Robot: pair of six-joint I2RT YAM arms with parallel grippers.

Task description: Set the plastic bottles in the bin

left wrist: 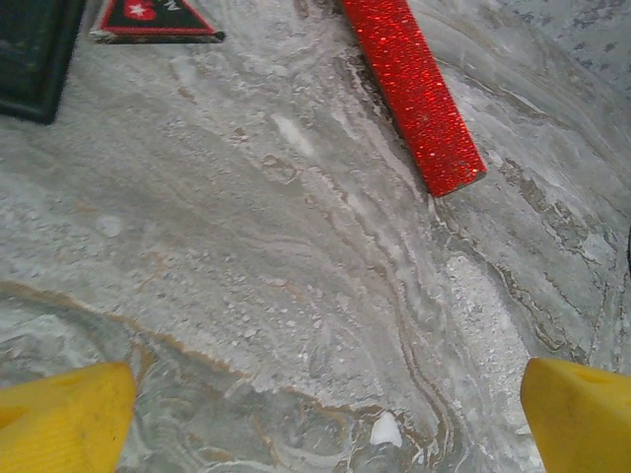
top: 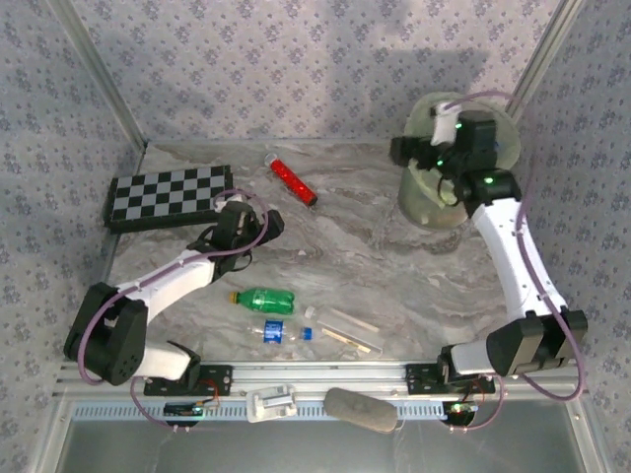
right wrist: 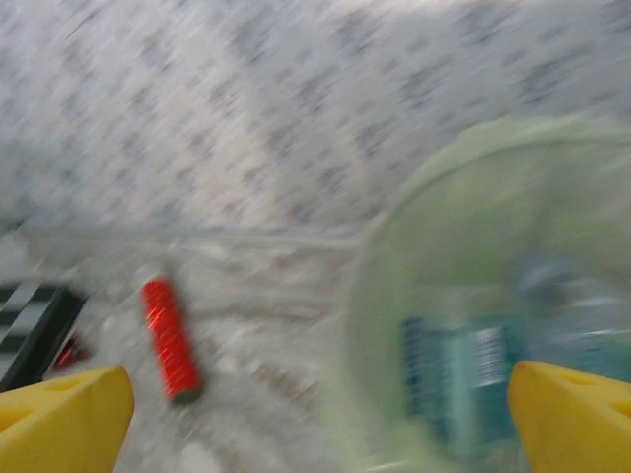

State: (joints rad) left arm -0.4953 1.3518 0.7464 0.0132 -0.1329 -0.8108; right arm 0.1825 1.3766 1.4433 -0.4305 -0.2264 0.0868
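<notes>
Item: desk (top: 375,256), marbled grey, with two arms. Left claw (left wrist: 320,424): yellow fingers spread wide, nothing between them, poised over bare desk at centre-left, just near of the glittery red tube (top: 293,181) and beside the chequered board (top: 166,194). Right claw (right wrist: 317,424): fingers equally wide, gripping nothing, above the mouth of the bin (top: 426,207) at the far right; its wrist view is motion-blurred. Contents of bin: one blue-labelled bottle (right wrist: 463,379) seen through the pale-green wall; any others cannot be made out. Outstanding on the desk: green bottle (top: 266,300), yellow cap, lying on its side; clear bottle (top: 276,333), blue label, also lying flat, just nearward of the green one. Both sit at centre-left close to the near edge, apart from each other. Key relation: both bottles lie nearward of the left claw, toward the arm bases, with long axes running roughly left to right across the desk. The left arm is judged much the nearer; the right claw is well apart at the bin.
</notes>
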